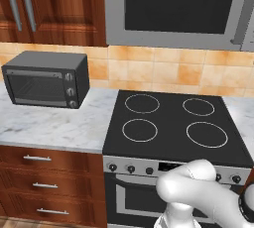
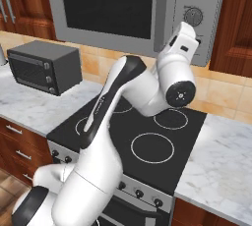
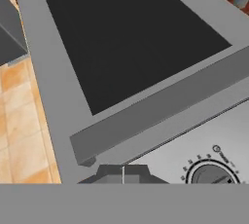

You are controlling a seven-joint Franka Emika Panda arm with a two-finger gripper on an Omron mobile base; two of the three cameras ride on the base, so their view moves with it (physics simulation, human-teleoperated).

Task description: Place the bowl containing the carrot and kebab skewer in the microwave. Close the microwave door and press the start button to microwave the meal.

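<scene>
I've got the gripper (image 3: 122,175) pinched shut on nothing, up against the shut microwave door (image 2: 106,4), beside its dial (image 3: 210,175).

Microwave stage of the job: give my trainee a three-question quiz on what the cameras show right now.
1. True or false: the microwave door is shut.
2. The gripper is up at: A) the toaster oven, B) the microwave control panel, C) the stove knobs.
3. How do the gripper's fingertips stand?

Key:
1. True; the dark window sits flush in its frame.
2. B; the dial is close in the hand view.
3. Pressed together, holding nothing.
</scene>
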